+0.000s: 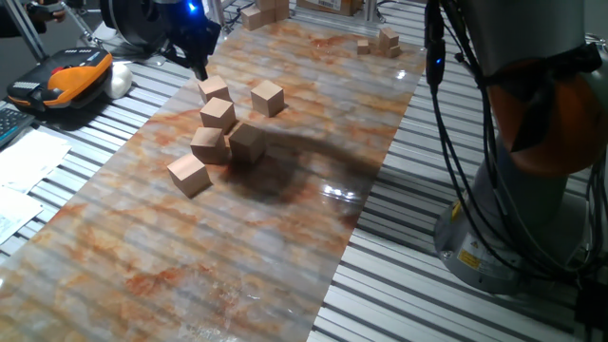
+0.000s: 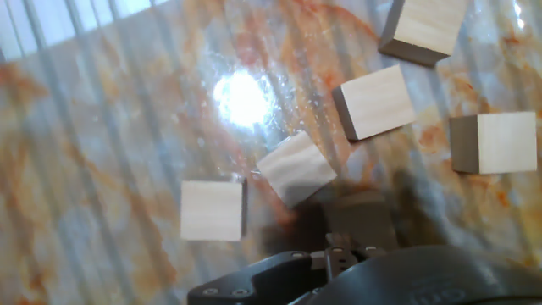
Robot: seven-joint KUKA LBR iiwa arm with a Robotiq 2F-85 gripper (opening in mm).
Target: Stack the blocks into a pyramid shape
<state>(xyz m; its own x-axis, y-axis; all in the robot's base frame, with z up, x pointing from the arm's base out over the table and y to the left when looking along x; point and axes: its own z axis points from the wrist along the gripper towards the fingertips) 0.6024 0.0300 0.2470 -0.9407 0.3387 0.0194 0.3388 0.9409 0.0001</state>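
Observation:
Six light-tan wooden blocks lie loosely grouped on the marbled mat (image 1: 237, 247). In the fixed view they are one at the back left (image 1: 215, 89), one at the back right (image 1: 268, 97), a close cluster of three (image 1: 218, 114) (image 1: 208, 144) (image 1: 247, 141) and one at the front (image 1: 189, 175). The dark gripper (image 1: 200, 68) hangs high above the blocks. In the hand view five blocks show in the light (image 2: 212, 210) (image 2: 296, 167) (image 2: 373, 102) (image 2: 426, 30) (image 2: 495, 142), and a shaded one (image 2: 360, 216) lies right by the hand's housing (image 2: 339, 271). The fingertips are hidden.
Small wooden pieces (image 1: 380, 43) are heaped at the far end of the mat. An orange and black device (image 1: 71, 76) and papers (image 1: 28, 161) lie to the left on the slatted metal table. The arm's base (image 1: 532, 190) with hanging cables stands at the right.

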